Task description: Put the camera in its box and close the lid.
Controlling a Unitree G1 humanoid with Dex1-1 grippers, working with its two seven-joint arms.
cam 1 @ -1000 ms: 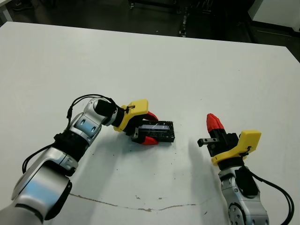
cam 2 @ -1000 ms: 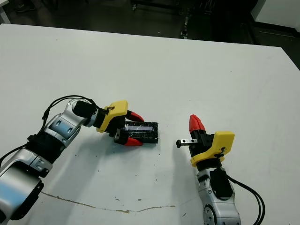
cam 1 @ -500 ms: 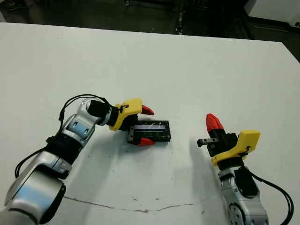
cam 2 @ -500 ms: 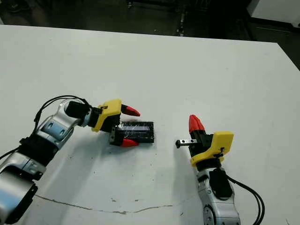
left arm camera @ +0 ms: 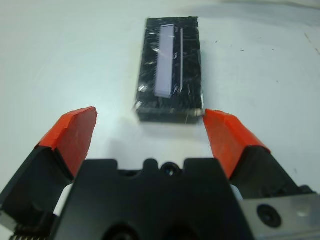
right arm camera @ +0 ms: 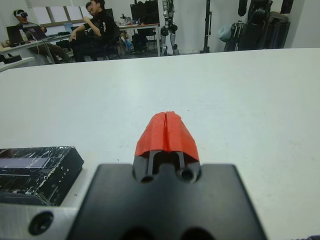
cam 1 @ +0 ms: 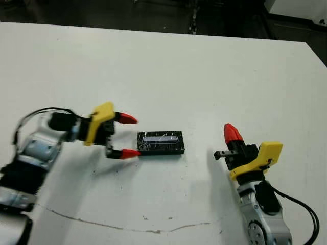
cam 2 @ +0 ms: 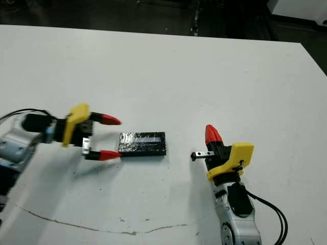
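Observation:
The lid (cam 1: 160, 143), a flat black slab with a shiny top, lies flat on the white table in the middle. Dark sides (left arm camera: 169, 114) show under it in the left wrist view; the box's white inside is hidden. The camera is out of view. My left gripper (cam 1: 129, 136) hovers just left of the lid's short end, open, its red fingertips (left arm camera: 75, 131) apart and holding nothing. My right gripper (cam 1: 233, 133) stands to the right of the lid, apart from it, shut on nothing. The lid's corner (right arm camera: 35, 167) also shows in the right wrist view.
A thin dark crack line (cam 1: 127, 224) runs across the table near the front edge. The table's far edge (cam 1: 153, 31) borders a dark floor. In the right wrist view, people (right arm camera: 95, 25) sit at desks well beyond the table.
My left gripper, which sat around the lid's left end, has let go and drawn back to the left, fingers wider apart. The lid lies still. The right arm has not moved.

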